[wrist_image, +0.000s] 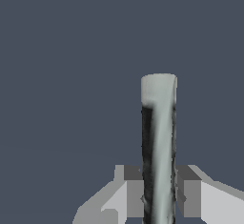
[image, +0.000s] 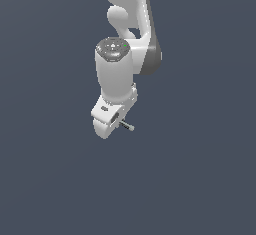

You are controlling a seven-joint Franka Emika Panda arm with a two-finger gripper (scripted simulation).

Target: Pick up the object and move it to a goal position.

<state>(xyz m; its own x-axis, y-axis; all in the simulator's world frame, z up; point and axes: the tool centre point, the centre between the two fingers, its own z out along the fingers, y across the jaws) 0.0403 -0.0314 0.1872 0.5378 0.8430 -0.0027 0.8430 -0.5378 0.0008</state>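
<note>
The object (wrist_image: 159, 137) is a thin light grey stick with a black streak along one side. In the wrist view it stands between my two fingers (wrist_image: 134, 189), which press on both of its sides. In the exterior view only a short end of the object (image: 128, 127) pokes out from under the white gripper (image: 116, 124), toward the exterior view's right. The gripper is shut on the object. The fingertips are hidden behind the hand in the exterior view.
The white arm (image: 125, 39) comes down from the top of the exterior view. Plain dark grey-blue ground (image: 200, 179) surrounds it, with no other object or marker in view.
</note>
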